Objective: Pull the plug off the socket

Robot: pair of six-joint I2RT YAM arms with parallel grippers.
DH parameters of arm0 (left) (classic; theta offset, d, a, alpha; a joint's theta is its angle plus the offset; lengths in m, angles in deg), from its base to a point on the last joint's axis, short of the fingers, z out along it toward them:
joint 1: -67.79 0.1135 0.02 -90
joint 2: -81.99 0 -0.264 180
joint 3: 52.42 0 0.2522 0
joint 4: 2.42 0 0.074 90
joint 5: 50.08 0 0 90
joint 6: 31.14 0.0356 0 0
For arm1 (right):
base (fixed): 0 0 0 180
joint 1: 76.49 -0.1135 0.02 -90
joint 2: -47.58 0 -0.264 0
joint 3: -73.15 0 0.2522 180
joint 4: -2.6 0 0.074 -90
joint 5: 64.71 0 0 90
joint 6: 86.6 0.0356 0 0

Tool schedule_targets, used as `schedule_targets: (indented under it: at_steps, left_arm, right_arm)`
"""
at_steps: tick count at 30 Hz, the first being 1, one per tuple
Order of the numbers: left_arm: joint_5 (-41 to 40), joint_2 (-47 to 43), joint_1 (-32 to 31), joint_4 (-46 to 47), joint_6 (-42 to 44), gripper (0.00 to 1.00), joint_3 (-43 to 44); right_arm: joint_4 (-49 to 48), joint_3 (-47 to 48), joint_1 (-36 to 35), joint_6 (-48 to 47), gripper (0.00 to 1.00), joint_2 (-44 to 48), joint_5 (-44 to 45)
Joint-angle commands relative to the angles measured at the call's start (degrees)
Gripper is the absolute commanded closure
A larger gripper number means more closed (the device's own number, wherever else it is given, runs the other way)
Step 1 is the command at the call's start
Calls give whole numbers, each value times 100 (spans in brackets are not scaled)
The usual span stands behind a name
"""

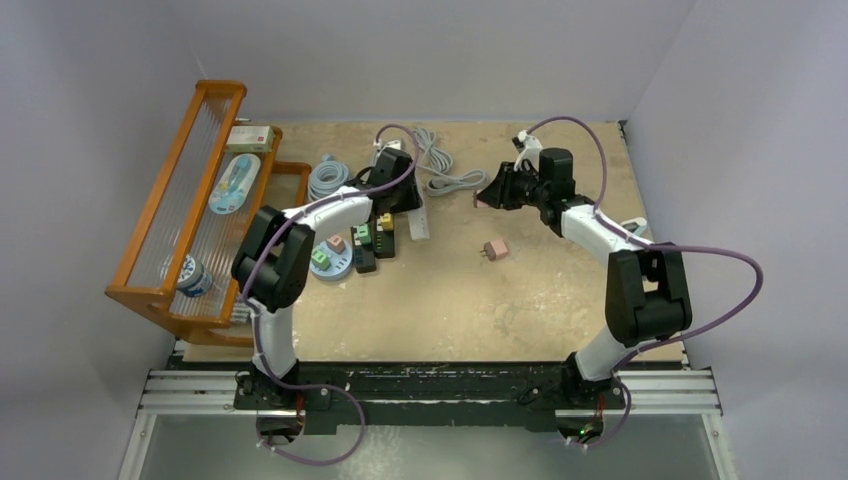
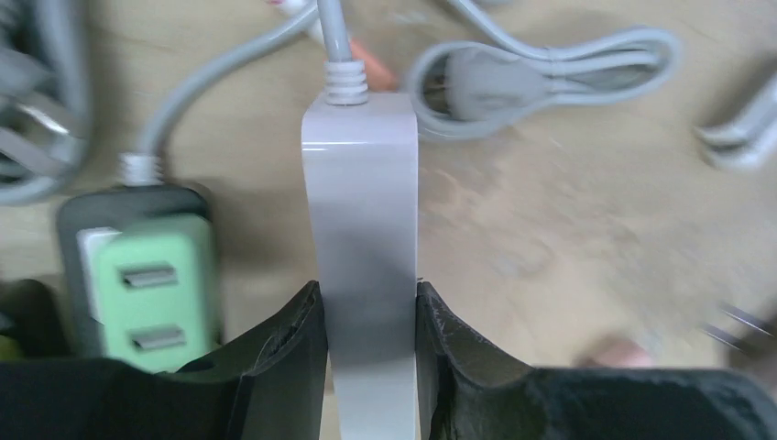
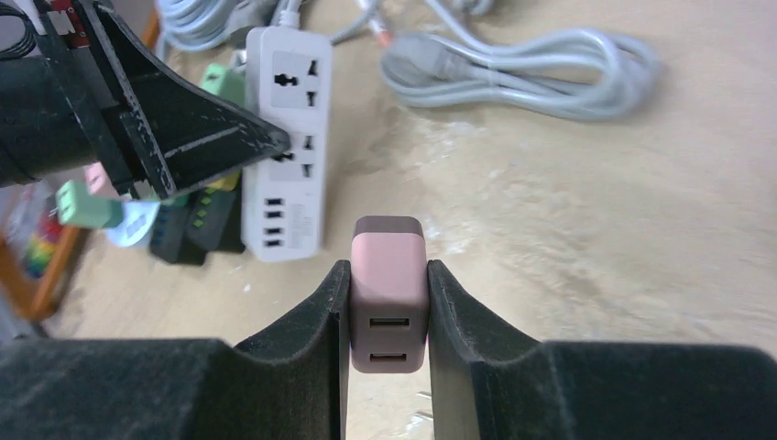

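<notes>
A white power strip [image 3: 289, 137] is held up off the table with its cord running to the back. My left gripper [image 2: 366, 293] is shut on the strip's sides [image 2: 362, 211]; in the top view it [image 1: 400, 195] sits over the strip [image 1: 418, 222]. My right gripper [image 3: 387, 270] is shut on a pink USB plug [image 3: 389, 293] and holds it off the table, apart from the strip and to its right. In the top view the right gripper [image 1: 487, 192] is right of the left one. The sockets that show in the right wrist view hold no plug.
A second pink plug [image 1: 495, 250] lies on the table in the middle. Grey coiled cables [image 1: 440, 165] lie behind the strip. Green and black adapters [image 1: 355, 245] sit left of it. An orange rack [image 1: 190, 200] stands along the left edge.
</notes>
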Motion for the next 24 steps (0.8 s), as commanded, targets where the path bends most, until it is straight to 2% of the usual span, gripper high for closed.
schedule_targets:
  at_steps: [1, 5, 10, 17, 24]
  left_arm:
    - [-1184, 399, 157, -451, 325, 100, 683]
    - [-1202, 636, 156, -423, 411, 100, 1075]
    - [-855, 1030, 156, -357, 527, 100, 1672]
    - [-780, 1831, 197, -673, 631, 100, 2852]
    - [-749, 2188, 239, -728, 582, 100, 3512]
  right_arm:
    - [183, 430, -139, -310, 100, 274, 918]
    - [-177, 148, -12, 70, 100, 144, 242]
    - [-232, 102, 57, 171, 100, -640, -445]
    - [-419, -221, 151, 262, 100, -788, -168]
    - [-723, -714, 338, 530, 97, -1008, -21]
